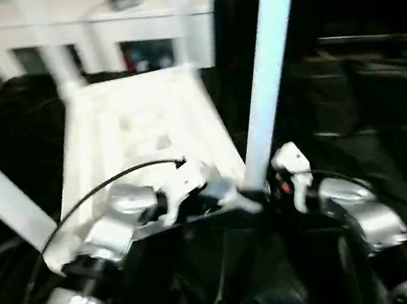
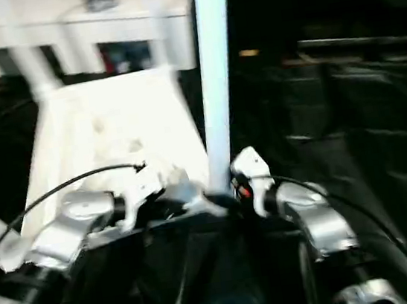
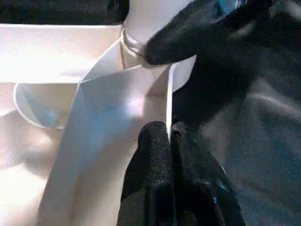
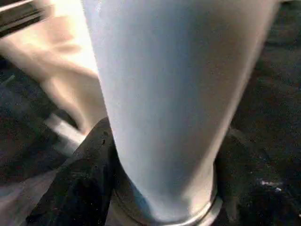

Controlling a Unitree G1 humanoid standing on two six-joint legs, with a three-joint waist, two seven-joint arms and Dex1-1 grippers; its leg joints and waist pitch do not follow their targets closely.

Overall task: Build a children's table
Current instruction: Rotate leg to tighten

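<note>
Tabletop [image 1: 141,130] lies underside up on black worktop [image 1: 381,136]. Right tool [image 4: 162,188] clamps a leg [image 1: 268,76] standing at near-right corner socket. Left tool [image 3: 171,155], fingers pinching the tabletop's thin edge, sits beside it. Risk: leg tilts, could jam or pop out if pushed off-axis.

Workroom: black-draped bench [image 1: 381,136], white shelving [image 1: 149,24]
</note>
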